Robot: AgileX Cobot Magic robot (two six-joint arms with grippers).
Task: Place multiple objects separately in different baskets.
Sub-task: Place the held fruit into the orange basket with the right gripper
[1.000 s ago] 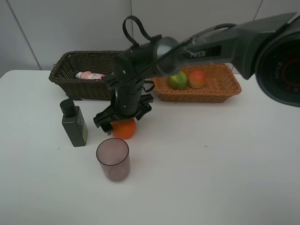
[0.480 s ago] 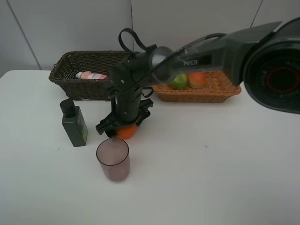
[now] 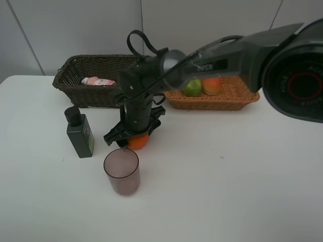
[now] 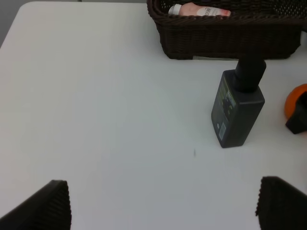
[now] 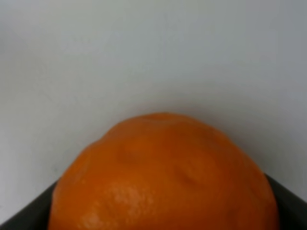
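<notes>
High view overlooking table [image 3: 227, 176], wrist views nearer, all sharing orange [image 3: 137, 142]

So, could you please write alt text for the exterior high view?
The right gripper straddles an orange on a white table, near a dark green bottle and a purplish cup. Behind, a dark brown basket holds a pink bottle, and a tan basket holds a green fruit and a red-yellow fruit.

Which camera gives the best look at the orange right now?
The right wrist view: the orange fills it close up, peel texture clear. The exterior high view shows only a sliver under the right gripper; the left wrist view catches just its edge.
</notes>
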